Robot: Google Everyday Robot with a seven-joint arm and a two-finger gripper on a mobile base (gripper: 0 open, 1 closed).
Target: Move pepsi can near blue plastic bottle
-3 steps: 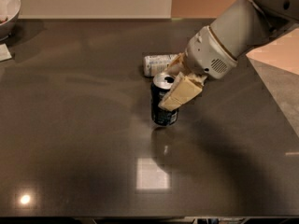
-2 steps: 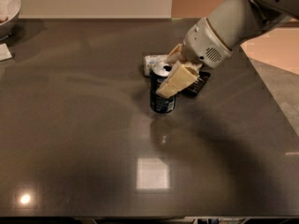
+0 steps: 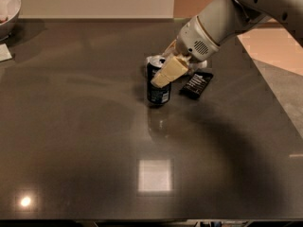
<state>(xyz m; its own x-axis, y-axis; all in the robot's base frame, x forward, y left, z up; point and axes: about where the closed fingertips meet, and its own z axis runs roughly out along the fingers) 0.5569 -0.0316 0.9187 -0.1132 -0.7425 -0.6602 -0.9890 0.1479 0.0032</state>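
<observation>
The pepsi can [image 3: 158,93], dark blue with white print, is held upright just above the dark table [image 3: 85,141], a little right of its middle. My gripper [image 3: 159,75] comes down from the upper right and is shut on the can's upper part, with one cream finger [image 3: 169,70] across its front. The blue plastic bottle [image 3: 151,60] lies on its side right behind the can. Only a pale bit of it shows; the can and my gripper hide the rest. Can and bottle look very close or touching.
A flat black snack packet [image 3: 196,84] lies just right of the can. A white bowl [image 3: 8,11] and a pale paper [image 3: 4,52] sit at the far left corner. The table's right edge [image 3: 277,103] borders the floor.
My gripper has carried the can away from the camera and a little left, up to the lying bottle. The black packet, hidden before, now shows.
</observation>
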